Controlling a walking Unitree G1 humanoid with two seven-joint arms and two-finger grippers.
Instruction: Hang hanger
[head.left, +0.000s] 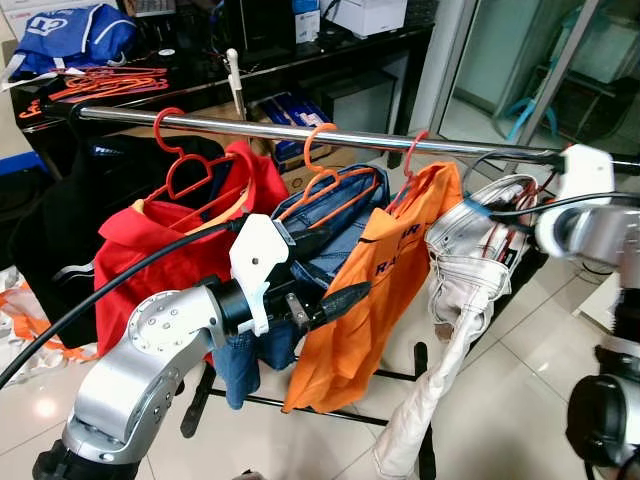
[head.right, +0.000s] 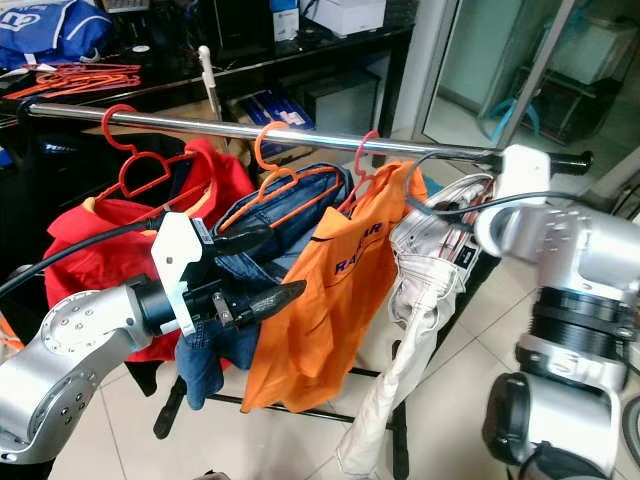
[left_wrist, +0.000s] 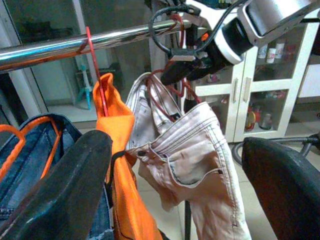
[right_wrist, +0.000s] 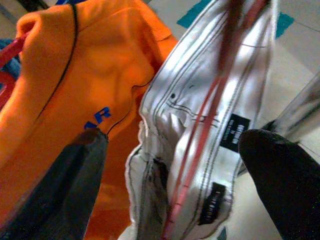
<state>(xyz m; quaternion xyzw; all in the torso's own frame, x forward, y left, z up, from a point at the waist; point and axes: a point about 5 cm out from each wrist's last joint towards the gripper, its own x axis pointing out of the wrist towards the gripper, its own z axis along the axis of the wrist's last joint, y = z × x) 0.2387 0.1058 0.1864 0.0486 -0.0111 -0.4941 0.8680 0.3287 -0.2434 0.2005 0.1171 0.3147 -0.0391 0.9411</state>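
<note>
The red hanger (left_wrist: 167, 102) carrying the pale trousers (left_wrist: 192, 165) hangs at the rail (head.left: 330, 133), beside the orange shirt (head.left: 375, 280). The right gripper (left_wrist: 172, 72) sits at its hook, fingers spread in the wrist view, seemingly releasing. The left gripper (head.left: 315, 270) hovers open and empty by the jeans (head.left: 330, 225). Next, probably check the hook and back away

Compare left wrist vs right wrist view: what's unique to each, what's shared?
Left wrist: the chrome rail, the red hanger hook over it, blue jeans, the right tool by the trousers' hanger, white cabinets.
Right wrist: blue lettering on the orange shirt, the black waistband label.
Both: orange shirt, pale trousers.
</note>
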